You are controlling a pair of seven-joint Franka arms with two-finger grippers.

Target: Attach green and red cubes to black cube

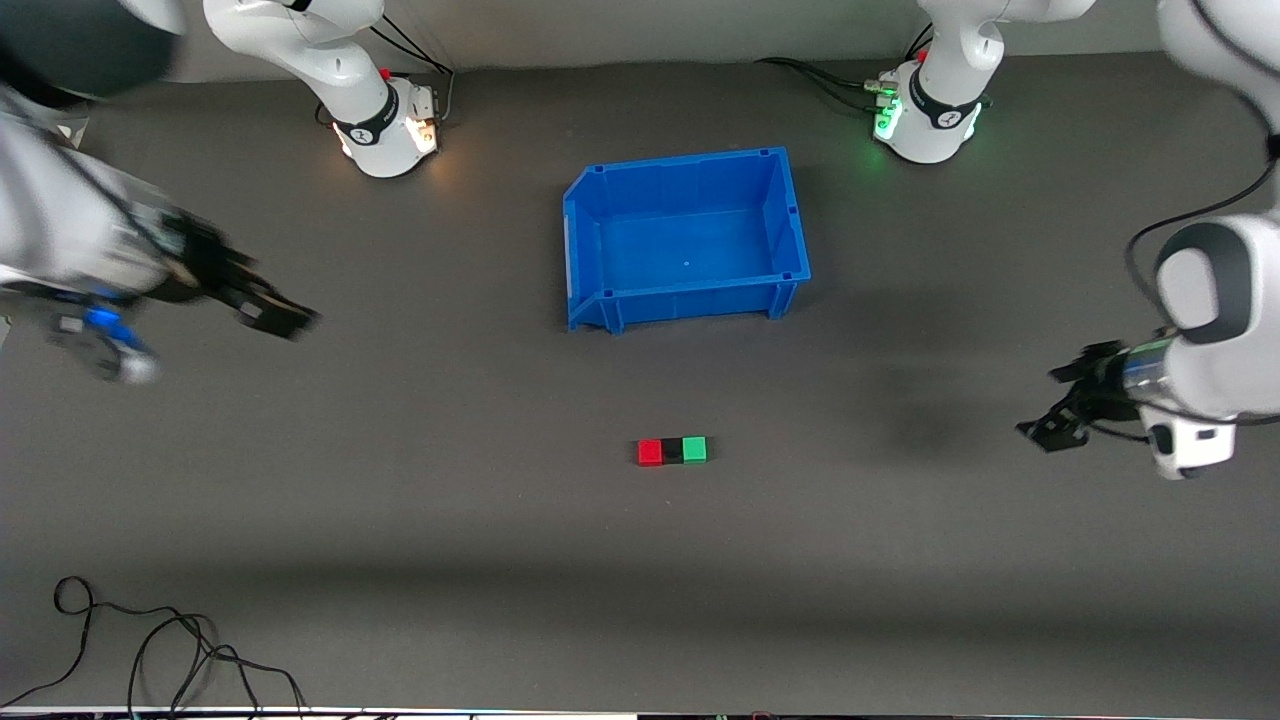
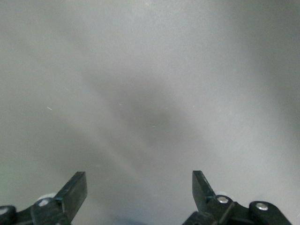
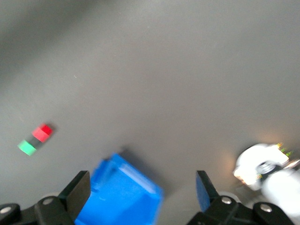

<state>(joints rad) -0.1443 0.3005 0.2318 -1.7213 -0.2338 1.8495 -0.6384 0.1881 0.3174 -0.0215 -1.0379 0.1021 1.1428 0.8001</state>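
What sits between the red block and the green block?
A black block, touching the red block and green block in one row, seen in the front view.

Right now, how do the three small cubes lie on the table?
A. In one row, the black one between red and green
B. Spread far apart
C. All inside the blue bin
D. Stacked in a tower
A: the black cube sits between the red cube and the green cube, touching both, nearer the front camera than the blue bin.
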